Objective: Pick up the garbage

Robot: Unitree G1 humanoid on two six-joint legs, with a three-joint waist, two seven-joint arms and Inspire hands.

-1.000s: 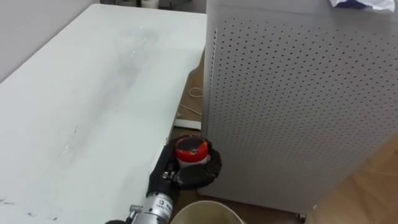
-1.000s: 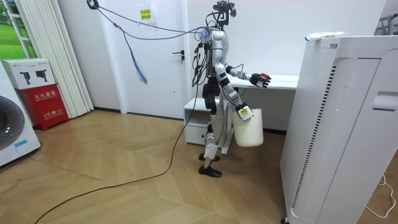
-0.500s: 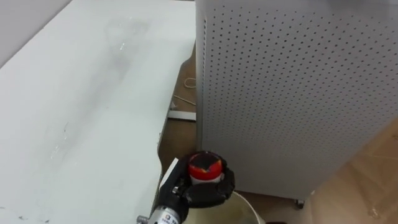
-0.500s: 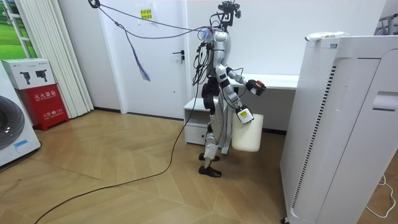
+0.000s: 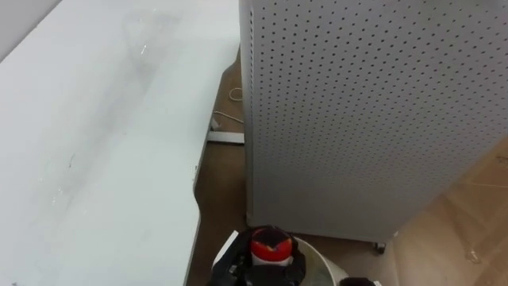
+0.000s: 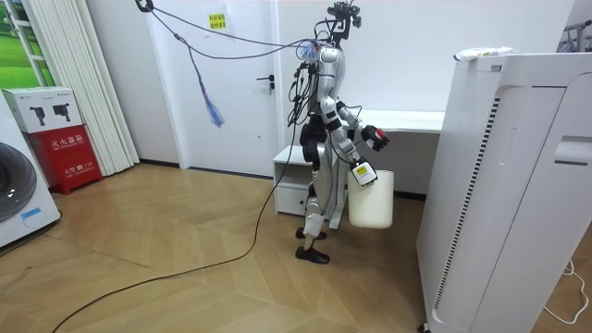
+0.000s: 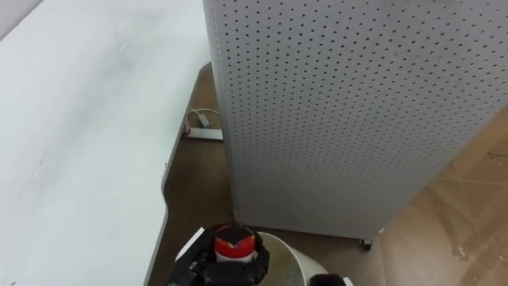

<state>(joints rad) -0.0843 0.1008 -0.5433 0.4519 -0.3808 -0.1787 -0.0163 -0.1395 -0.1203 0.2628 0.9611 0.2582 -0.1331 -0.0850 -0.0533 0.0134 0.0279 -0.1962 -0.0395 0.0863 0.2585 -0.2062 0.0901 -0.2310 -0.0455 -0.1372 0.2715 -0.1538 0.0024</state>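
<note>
Red-capped garbage item [image 5: 271, 245] sits in the left hand [image 5: 290, 268], dark fingers curled round it, just over the white bucket [image 5: 324, 259] rim. Item body is hidden in the hand; hand and bucket are cut off by the bottom edge. Worktop [image 5: 95, 143] edge is just left and the perforated white cabinet [image 5: 373, 119] close ahead, with a narrow gap between. Open wood floor [image 5: 468, 222] lies to the right. Right hand [image 6: 361, 167] is at the bucket top in the room view; cannot tell its state.

Nothing is reading clearly from here. In the room view I am seeing white characters on a red cabinet [image 6: 67, 155], a dark pictogram on the white box [image 6: 39, 109] sitting on top of it, and a small yellow sign [image 6: 215, 20] high on the door, all too small to make out.
</note>
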